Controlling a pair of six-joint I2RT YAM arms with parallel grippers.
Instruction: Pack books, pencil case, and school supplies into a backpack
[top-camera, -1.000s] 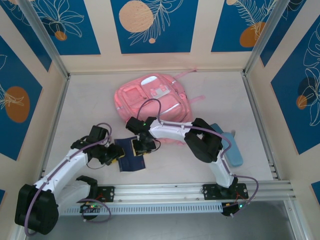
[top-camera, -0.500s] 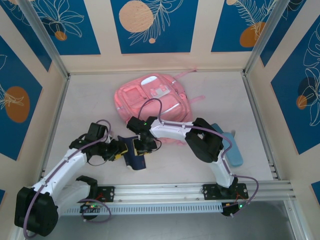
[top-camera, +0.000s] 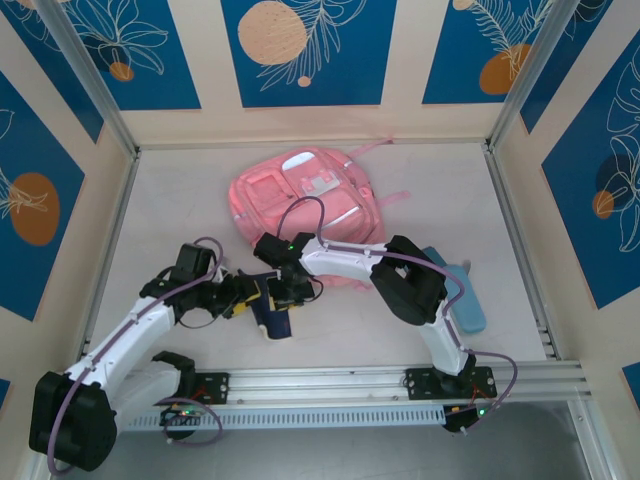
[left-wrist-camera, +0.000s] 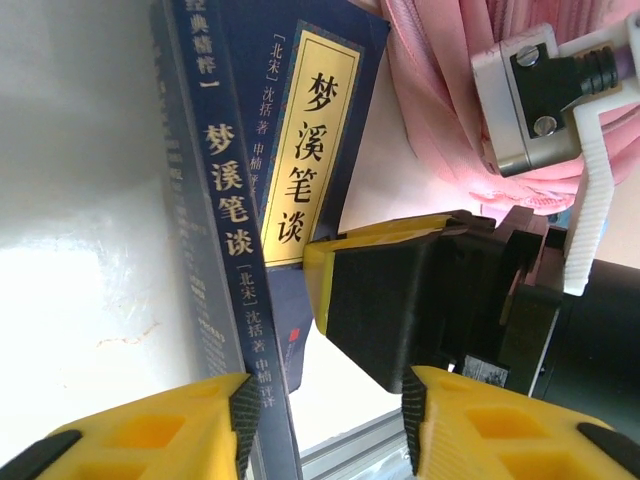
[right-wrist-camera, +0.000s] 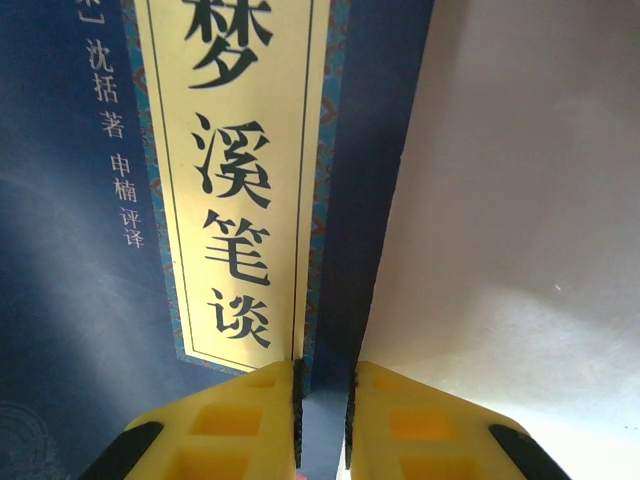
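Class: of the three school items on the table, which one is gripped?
The navy book, pinched at its edge by the right gripper; the pink backpack and light blue pencil case lie ungripped.

Dark navy book (left-wrist-camera: 225, 250) stands on edge on the white table (left-wrist-camera: 80, 250), tilted slightly, spine facing the lens. Pale characters run down the spine; a yellow title label with black characters sits on the cover. Left gripper (left-wrist-camera: 325, 405) at bottom of frame: yellow fingers apart, the book's lower end just beside the left one, a clear gap to the right one. Right gripper (left-wrist-camera: 335, 275) comes in from the right, its black pad with yellow edge meeting the cover's right edge. Pink backpack (left-wrist-camera: 430, 110) fabric bunched at upper right, behind a grey metal bracket.
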